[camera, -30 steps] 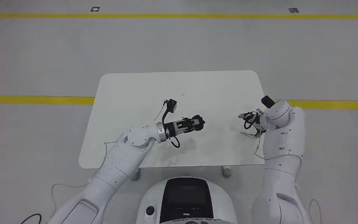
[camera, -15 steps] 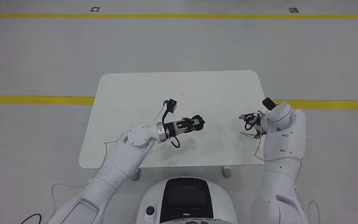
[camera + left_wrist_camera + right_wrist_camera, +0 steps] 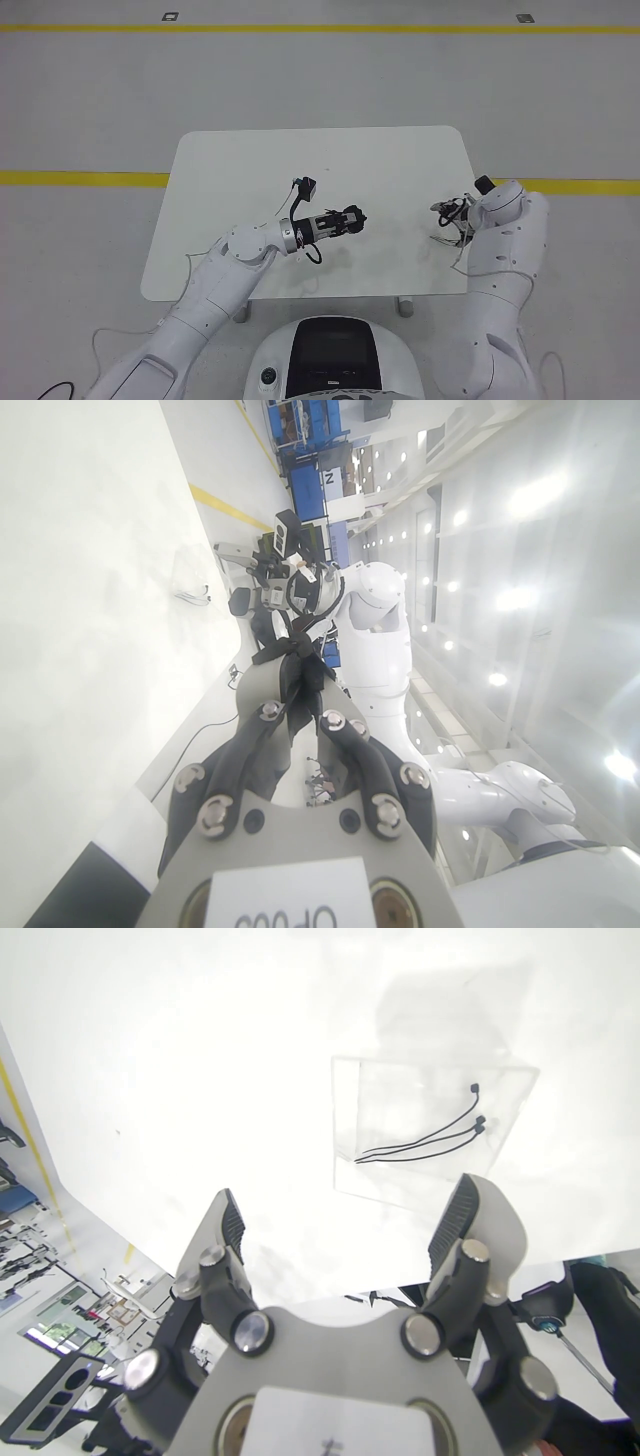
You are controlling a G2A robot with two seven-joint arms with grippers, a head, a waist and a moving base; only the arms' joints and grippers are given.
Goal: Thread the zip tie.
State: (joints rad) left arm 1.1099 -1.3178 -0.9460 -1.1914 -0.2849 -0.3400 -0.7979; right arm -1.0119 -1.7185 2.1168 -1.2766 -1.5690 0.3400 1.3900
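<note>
My left gripper (image 3: 357, 216) hangs over the middle of the white table (image 3: 250, 170). It is shut on a black zip tie (image 3: 280, 647), bunched and looped at the fingertips (image 3: 260, 685). My right gripper (image 3: 345, 1208) stands open at the table's right edge (image 3: 444, 215), with nothing between its fingers. Just ahead of it lies a clear box (image 3: 350, 1128) holding three loose black zip ties (image 3: 425, 1143). The left wrist view shows that box (image 3: 192, 585) on the table in front of the open right gripper (image 3: 240, 575).
Yellow floor lines (image 3: 80, 178) run past the table on both sides. The table's left half and far side hold nothing. Its right edge runs close under the right gripper.
The right arm's elbow has drifted slightly to the left and its wrist has barely moved, with its gripper staying open near the box. The left arm has kept still with the tie.
</note>
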